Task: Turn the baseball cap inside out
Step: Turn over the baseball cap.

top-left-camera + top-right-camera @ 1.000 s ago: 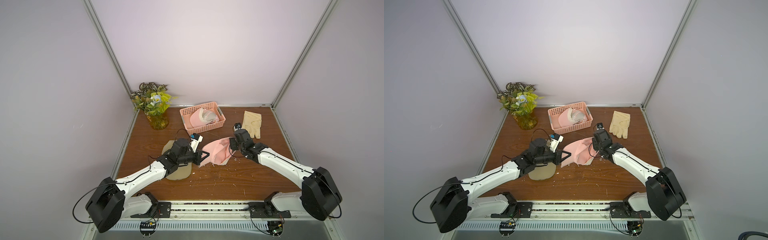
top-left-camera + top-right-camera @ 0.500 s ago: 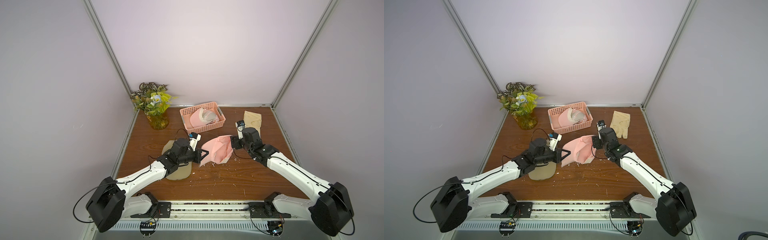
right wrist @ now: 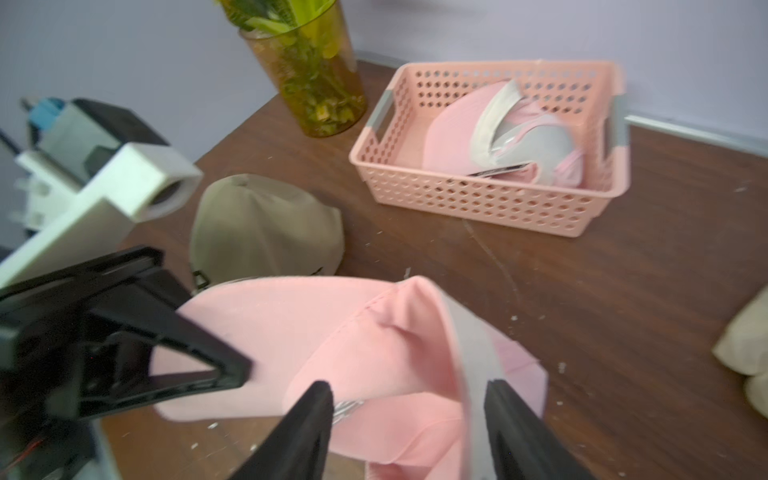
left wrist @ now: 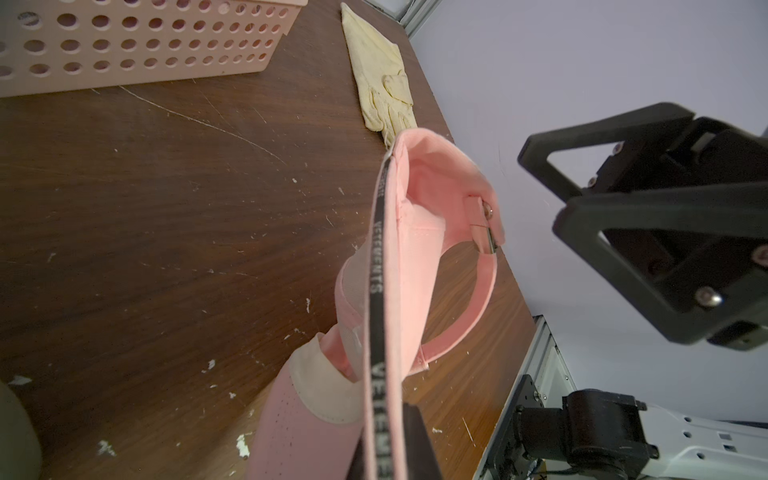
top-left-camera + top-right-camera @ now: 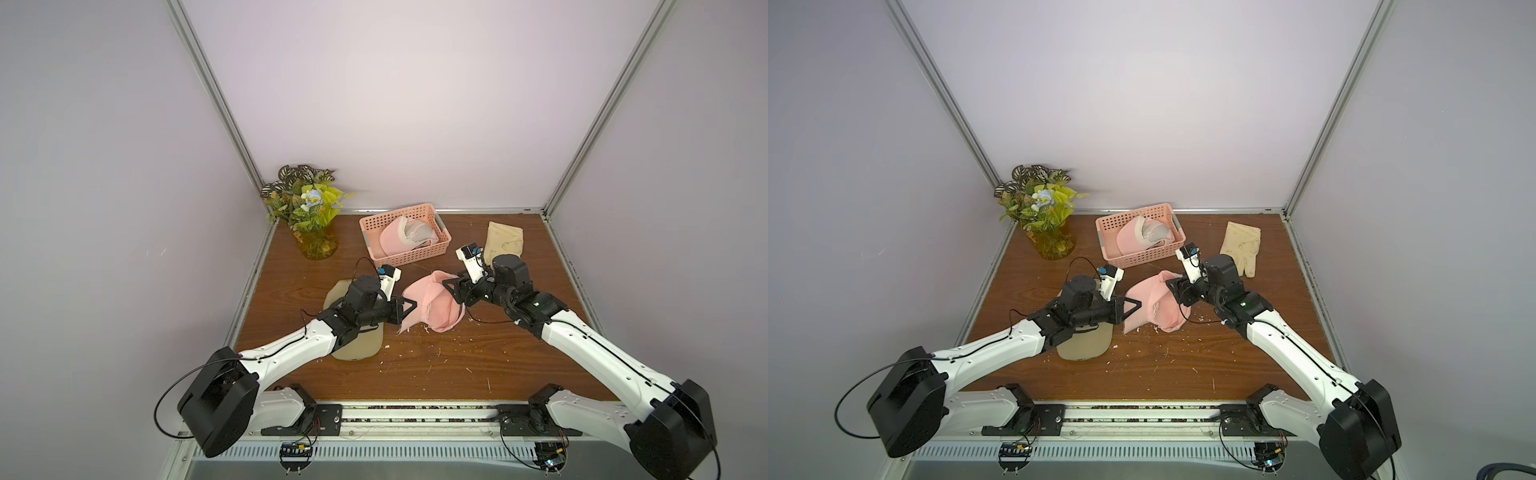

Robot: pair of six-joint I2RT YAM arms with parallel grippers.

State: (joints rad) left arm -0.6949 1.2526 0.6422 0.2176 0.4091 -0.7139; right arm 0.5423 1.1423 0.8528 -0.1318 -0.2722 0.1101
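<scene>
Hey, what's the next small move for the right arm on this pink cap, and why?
Probably close the right gripper on the grey-lined rim of the pink cap. Its jaws stand open astride that rim, while the left gripper is shut on the cap's other side; a second grip would let the arms start turning it.

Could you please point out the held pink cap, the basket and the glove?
pink cap [image 5: 432, 305], in a top view, crown.
basket [image 3: 478, 199], right wrist view, front wall.
glove [image 4: 380, 79], left wrist view, palm.
</scene>
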